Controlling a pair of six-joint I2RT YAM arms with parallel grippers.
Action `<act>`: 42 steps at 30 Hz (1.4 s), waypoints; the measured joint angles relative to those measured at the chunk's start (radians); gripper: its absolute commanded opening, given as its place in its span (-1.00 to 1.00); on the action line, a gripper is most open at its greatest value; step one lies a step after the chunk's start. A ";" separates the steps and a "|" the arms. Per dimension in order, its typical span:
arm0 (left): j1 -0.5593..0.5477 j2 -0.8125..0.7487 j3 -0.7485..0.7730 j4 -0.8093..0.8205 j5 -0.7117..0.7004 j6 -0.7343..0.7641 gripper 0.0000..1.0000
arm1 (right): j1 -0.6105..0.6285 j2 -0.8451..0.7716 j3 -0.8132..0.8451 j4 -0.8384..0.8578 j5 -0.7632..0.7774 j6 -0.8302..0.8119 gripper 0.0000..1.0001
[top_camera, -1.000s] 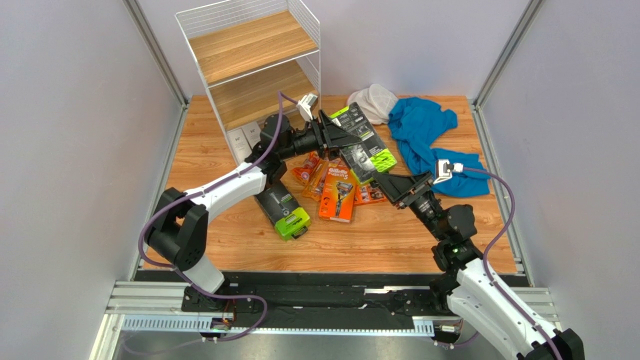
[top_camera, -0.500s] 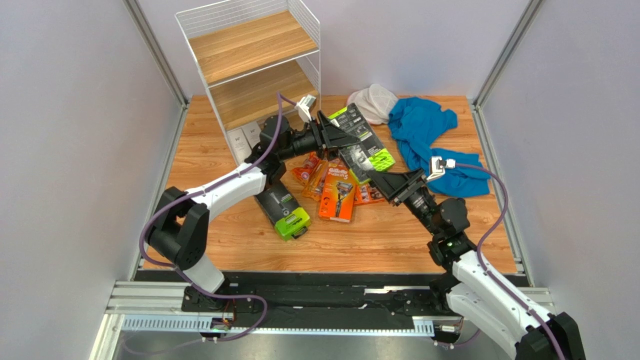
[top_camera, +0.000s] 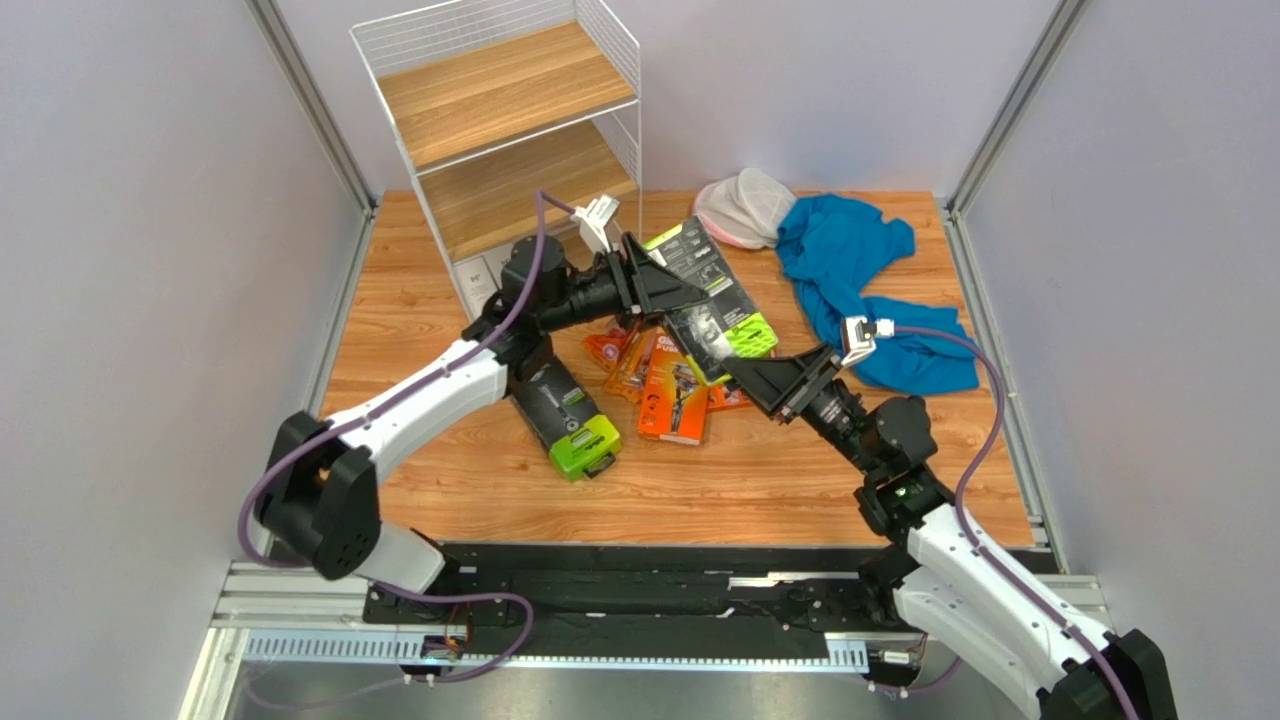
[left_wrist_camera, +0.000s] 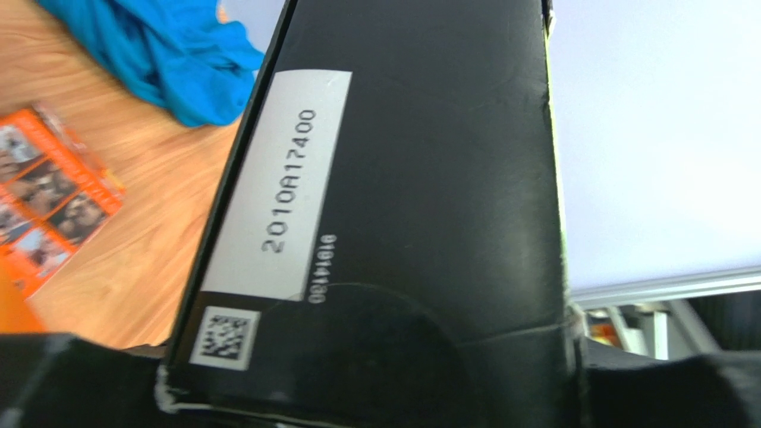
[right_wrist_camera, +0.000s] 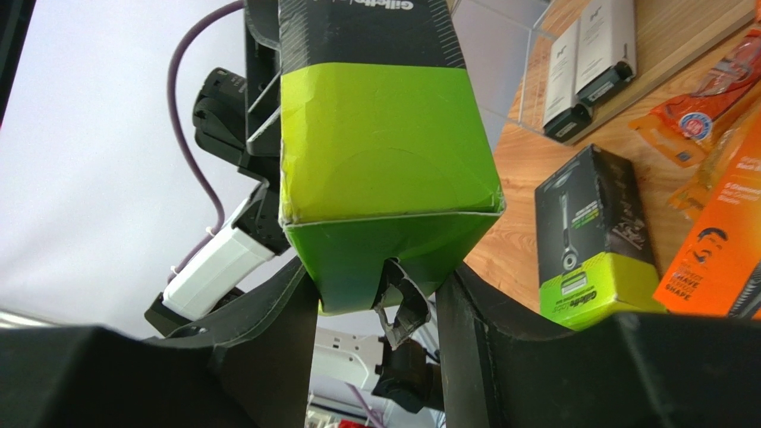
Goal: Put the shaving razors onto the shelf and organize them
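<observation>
The left end effector [left_wrist_camera: 371, 385] is clamped on the black end of a black razor pack [top_camera: 718, 293], one finger pressed on each side of it. The pack is lifted off the tabletop [top_camera: 751, 480] just above the centre of the overhead view. It slants down toward the right, with its lime-green end leading. The right end effector [right_wrist_camera: 375, 339] reaches up from the lower right, and its fingers [right_wrist_camera: 268, 339] bracket that green end closely. I cannot tell whether they are pressing on it or only flanking it.

Just below the held pack, two orange Gillette boxes [top_camera: 673, 398] and two narrow orange blister packs [top_camera: 613, 348] lie loosely together on the wood. Left of them, beside the left arm, a second black pack [top_camera: 564, 420] lies flat with its lime end nearest the bottom of the frame.

The shelf [top_camera: 496, 98] stands in the upper left of the overhead view. Two slim grey-white boxes [right_wrist_camera: 589, 58] lie flat on its lowest tier. A blue cloth [top_camera: 864, 285] and a white cloth [top_camera: 747, 206] lie crumpled in the upper right.
</observation>
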 measured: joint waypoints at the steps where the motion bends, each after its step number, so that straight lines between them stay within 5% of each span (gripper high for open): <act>1: -0.001 -0.024 0.000 -0.032 -0.012 0.026 0.39 | 0.003 -0.005 0.003 -0.005 -0.010 0.001 -0.55; 9: -0.022 -0.210 0.055 -0.493 -0.199 0.272 0.55 | 0.018 -0.014 0.024 -0.046 -0.087 -0.027 -0.63; 16: -0.031 -0.254 0.082 -0.717 -0.320 0.411 0.58 | 0.018 -0.015 0.026 -0.158 -0.078 -0.053 -0.72; 22: 0.085 -0.382 -0.023 -0.943 -0.495 0.573 0.61 | -0.011 -0.072 0.085 -0.171 0.026 -0.072 -0.75; 25: 0.117 -0.451 -0.065 -0.966 -0.501 0.595 0.47 | -0.011 -0.076 0.093 -0.146 0.035 -0.072 -0.74; 28: 0.133 -0.492 -0.089 -0.958 -0.476 0.599 0.54 | -0.011 -0.056 0.093 -0.130 0.034 -0.072 -0.67; 32: 0.134 -0.440 -0.089 -0.948 -0.466 0.602 0.61 | -0.011 -0.040 0.092 -0.142 0.035 -0.072 -0.55; 36: 0.135 -0.386 -0.094 -0.948 -0.467 0.602 0.61 | -0.011 -0.061 0.095 -0.168 0.039 -0.092 -0.21; 42: 0.135 -0.330 -0.091 -0.947 -0.487 0.585 0.64 | -0.005 0.038 0.210 -0.308 0.042 -0.196 -0.09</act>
